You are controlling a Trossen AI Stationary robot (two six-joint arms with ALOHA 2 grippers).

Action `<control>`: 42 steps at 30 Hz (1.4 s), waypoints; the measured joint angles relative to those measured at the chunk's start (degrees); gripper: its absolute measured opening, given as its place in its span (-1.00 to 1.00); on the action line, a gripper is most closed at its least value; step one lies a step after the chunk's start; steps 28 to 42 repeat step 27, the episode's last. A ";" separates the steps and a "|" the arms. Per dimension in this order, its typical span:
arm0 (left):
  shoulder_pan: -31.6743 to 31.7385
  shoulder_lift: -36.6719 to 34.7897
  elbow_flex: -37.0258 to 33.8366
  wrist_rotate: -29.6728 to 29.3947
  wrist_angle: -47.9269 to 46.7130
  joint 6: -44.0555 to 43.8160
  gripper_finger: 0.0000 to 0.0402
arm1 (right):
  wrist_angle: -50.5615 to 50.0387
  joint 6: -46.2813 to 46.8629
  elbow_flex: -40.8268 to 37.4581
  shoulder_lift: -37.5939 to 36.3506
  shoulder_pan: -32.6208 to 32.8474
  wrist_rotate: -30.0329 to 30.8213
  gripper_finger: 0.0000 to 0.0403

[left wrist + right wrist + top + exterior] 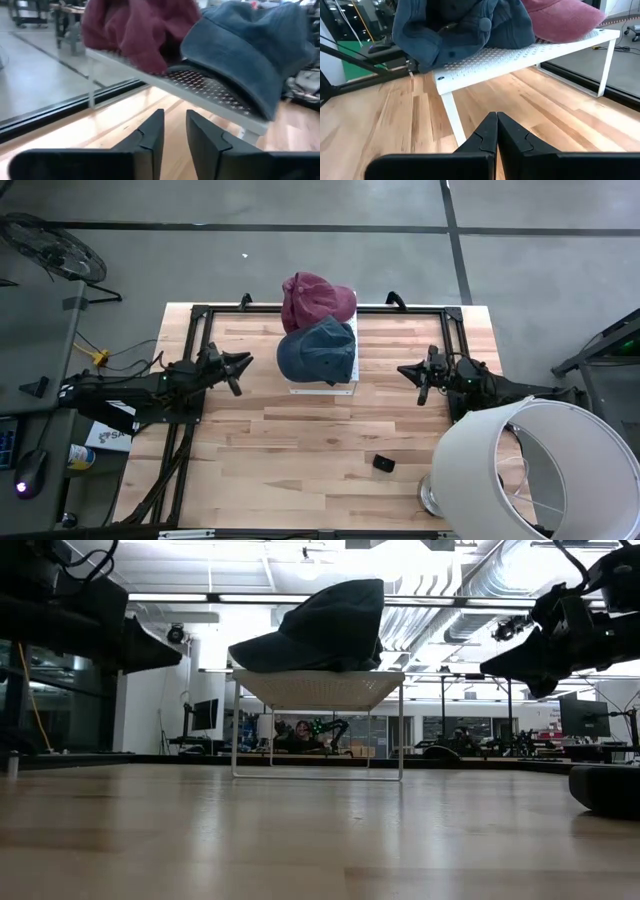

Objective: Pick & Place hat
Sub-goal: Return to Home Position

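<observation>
- On the table (300,470): light wood planks, a black frame round the edges, most of the top bare.
- White mesh shelf (322,389) stands at the far middle of the table on thin white legs.
- Blue cap (318,352) lies on the shelf's near half. The red cap (315,298) lies on the far half, touching the blue one. Cannot tell how many caps are in each pile.
- Left gripper (245,365) hovers above the wood left of the shelf, well apart from it and pointing at it. Jaws are a little parted with nothing between them.
- Right gripper (408,370) hovers right of the shelf, also well apart and pointing at it. Jaws are pressed together and empty.
- Small black block (384,463) lies alone on the near right of the table.
- White lampshade (545,470) fills the near right corner, with a round metal base showing beside it.
- Floor (300,205) is grey concrete crossed by dark lines.
- Fan (55,245) sits on the floor at far left. A mouse (30,472) lies on a side desk by the left arm.
- Room behind is an open workshop with strip lights and silver ducts overhead. Monitors and desks sit far back, glass panels on one side.
- White box (105,435) under the left arm carries blue print, too small to read.
</observation>
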 joint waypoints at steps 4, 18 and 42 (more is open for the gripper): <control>0.00 0.02 0.00 -0.67 -1.10 -0.32 -0.68 | -0.13 -0.02 0.00 0.00 0.00 0.02 -1.00; 0.00 0.04 0.00 -0.63 -2.36 -0.34 -0.70 | -0.13 -0.02 -0.02 0.00 0.00 0.02 -1.00; 0.00 0.04 0.00 -0.60 -2.34 -0.36 -0.70 | -0.13 -0.04 -0.02 0.00 0.00 0.02 -1.00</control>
